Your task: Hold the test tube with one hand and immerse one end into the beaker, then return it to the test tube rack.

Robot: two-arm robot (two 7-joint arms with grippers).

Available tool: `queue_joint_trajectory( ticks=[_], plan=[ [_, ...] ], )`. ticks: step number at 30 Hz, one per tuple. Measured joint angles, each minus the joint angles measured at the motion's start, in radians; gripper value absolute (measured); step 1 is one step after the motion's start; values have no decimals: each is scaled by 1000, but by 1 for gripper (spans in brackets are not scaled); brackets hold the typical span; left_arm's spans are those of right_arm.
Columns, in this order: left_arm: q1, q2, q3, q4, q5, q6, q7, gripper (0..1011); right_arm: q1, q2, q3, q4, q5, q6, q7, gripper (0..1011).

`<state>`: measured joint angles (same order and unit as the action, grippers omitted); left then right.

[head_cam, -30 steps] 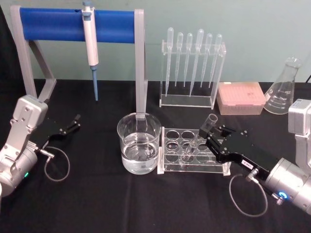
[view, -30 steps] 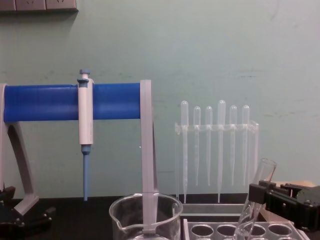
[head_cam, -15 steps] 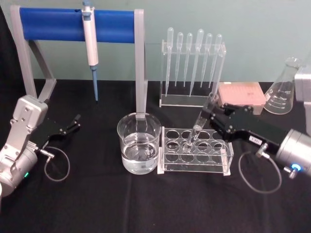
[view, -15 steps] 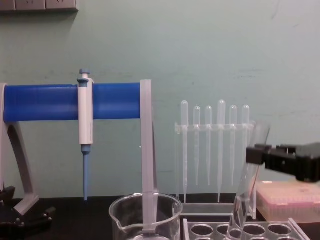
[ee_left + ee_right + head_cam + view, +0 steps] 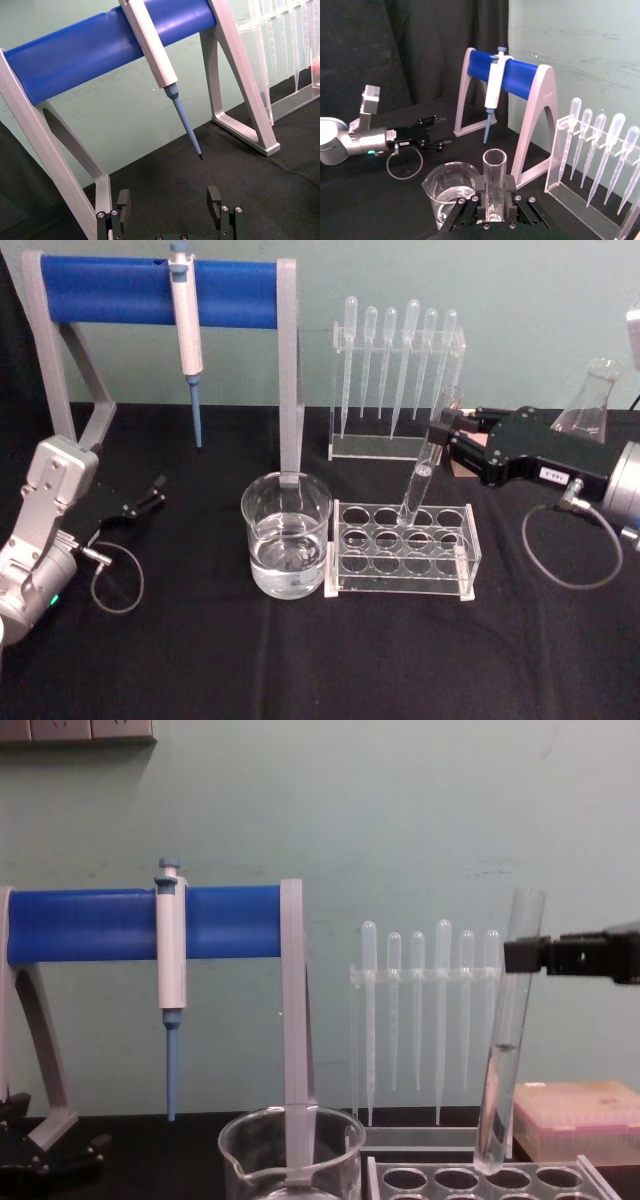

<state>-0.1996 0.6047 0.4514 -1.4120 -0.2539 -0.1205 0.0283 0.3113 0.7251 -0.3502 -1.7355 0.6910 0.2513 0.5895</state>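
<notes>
Above the rack point(image 5: 400, 586), the right gripper point(image 5: 441, 436) reaches in level, jaws clenched on the tilted test tube point(image 5: 420, 478), its bottom over the back holes. The left gripper point(image 5: 150, 495) idles far left of it, jaws apart.

Glossy glass test tube point(image 5: 418, 485), matt black tablecloth point(image 5: 200, 650).

The right gripper point(image 5: 494, 191) has 2 black fingers pressed tight on the test tube point(image 5: 494, 165), 1 on each side. The tube's open end sticks up past the fingers. Near it, a bit farther off, is the beaker point(image 5: 451, 192) w/ some water in it. Far to the left, the left gripper point(image 5: 431, 133) sits low over the black cloth point(image 5: 380, 200), fingers apart. A white pipettor point(image 5: 493, 87) hangs on a blue bar point(image 5: 520, 72). Thin pipettes point(image 5: 600, 145) hang in a clear rack point(image 5: 572, 200).
</notes>
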Motion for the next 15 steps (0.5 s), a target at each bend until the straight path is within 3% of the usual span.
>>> queue_joint_trajectory(
  ticks=[8, 15],
  plan=[
    [0, 0, 0, 0, 0, 0, 0, 1000, 51, 48, -13, -31, 25, 42, 25, 221],
    [0, 0, 0, 0, 0, 0, 0, 1000, 72, 67, -22, -48, 46, 58, 22, 221]
  ],
)
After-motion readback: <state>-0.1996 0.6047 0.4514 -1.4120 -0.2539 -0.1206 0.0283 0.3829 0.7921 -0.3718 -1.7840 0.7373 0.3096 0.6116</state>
